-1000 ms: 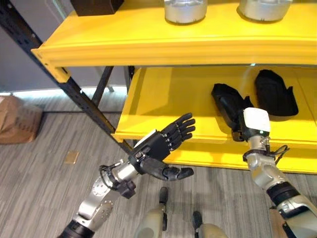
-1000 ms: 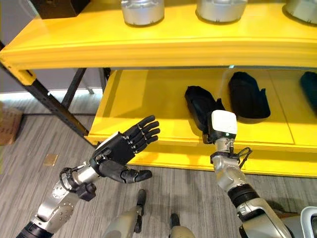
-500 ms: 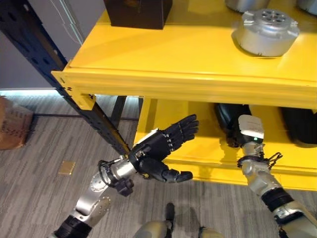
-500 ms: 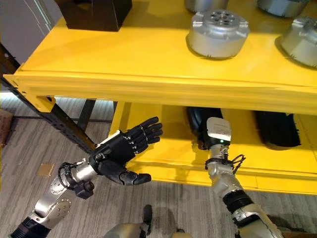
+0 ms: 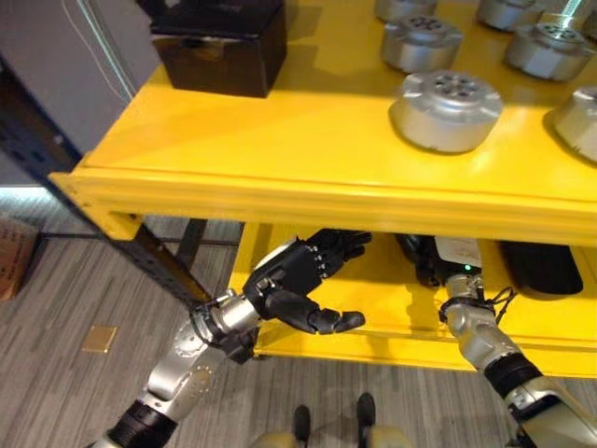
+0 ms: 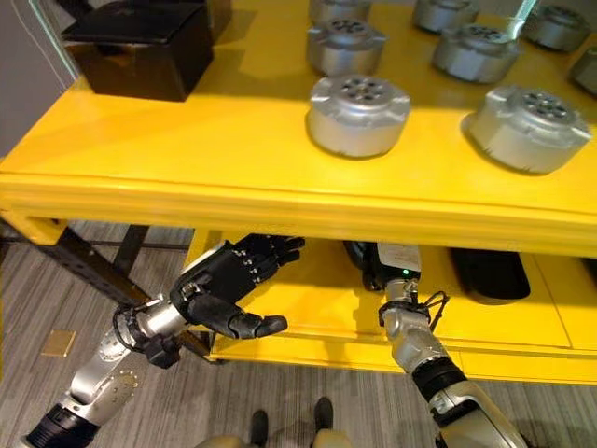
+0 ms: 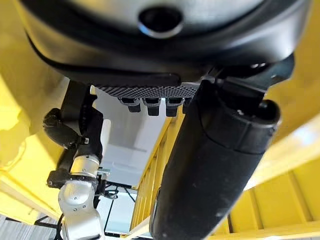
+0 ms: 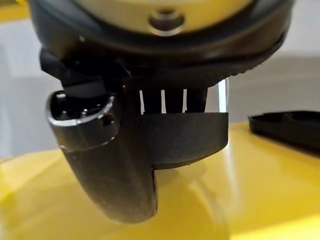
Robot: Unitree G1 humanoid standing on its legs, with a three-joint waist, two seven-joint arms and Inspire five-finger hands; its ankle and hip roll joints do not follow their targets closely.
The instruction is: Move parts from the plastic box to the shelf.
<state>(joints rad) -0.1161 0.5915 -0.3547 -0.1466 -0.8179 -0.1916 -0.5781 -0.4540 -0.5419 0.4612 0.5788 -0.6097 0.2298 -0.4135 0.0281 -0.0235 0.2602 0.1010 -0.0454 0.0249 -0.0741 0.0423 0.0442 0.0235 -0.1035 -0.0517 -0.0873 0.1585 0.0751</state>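
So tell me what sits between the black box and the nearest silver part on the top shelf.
Nothing: in the right eye view only bare yellow shelf lies between the black box and the nearest silver part.

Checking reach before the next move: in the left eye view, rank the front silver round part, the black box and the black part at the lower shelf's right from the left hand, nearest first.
From the left hand:
1. Front silver round part, upper shelf, ahead to the right.
2. Black part, lower shelf, far right; too close to call with the box.
3. Black box, upper shelf, back left.
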